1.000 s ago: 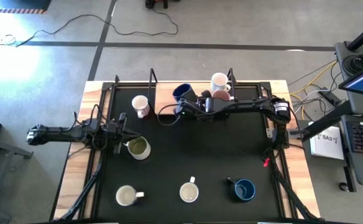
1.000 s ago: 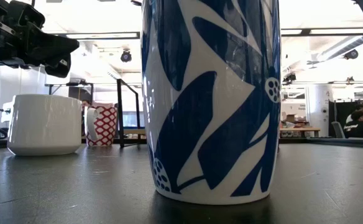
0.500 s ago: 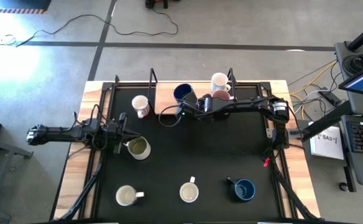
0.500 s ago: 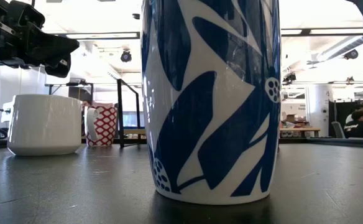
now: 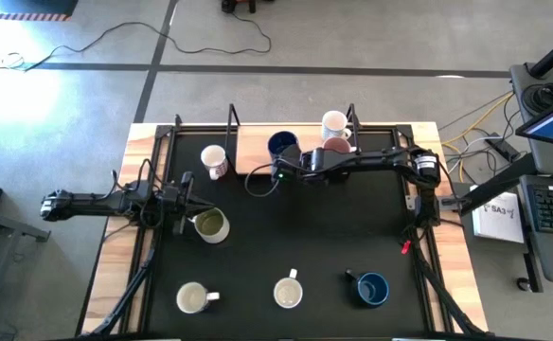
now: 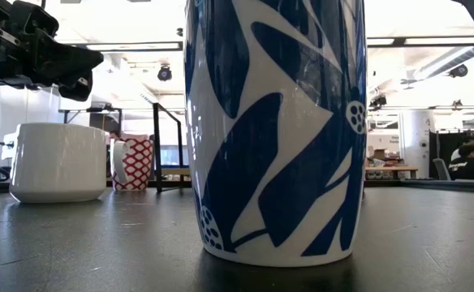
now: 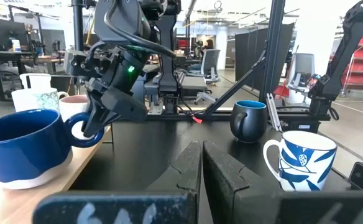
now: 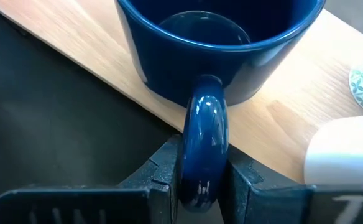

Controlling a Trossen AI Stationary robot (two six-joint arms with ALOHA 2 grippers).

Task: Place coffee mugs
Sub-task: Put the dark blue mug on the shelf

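**A:** Since a second ago, the high view shows the dark blue mug [image 5: 282, 145] has landed on the wooden strip [image 5: 248, 142], just left of the pinkish mug [image 5: 336, 145]. right gripper [image 5: 295, 167] is easing apart.

**B:** Right wrist view: fingers [image 8: 161, 163] still straddle the handle, barely slackened, so release looks underway. left gripper [image 7: 201, 163] is pressed together, empty, beside the olive-green mug [image 5: 210, 224].

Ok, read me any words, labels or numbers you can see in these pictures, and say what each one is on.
"SA3": on the white box beside the table's right edge; the rest of its print is too small to read.
"T": a cut-off white letter on the right arm's dark housing.
Blue-leaf mug and red-print mug: patterns only, no words.
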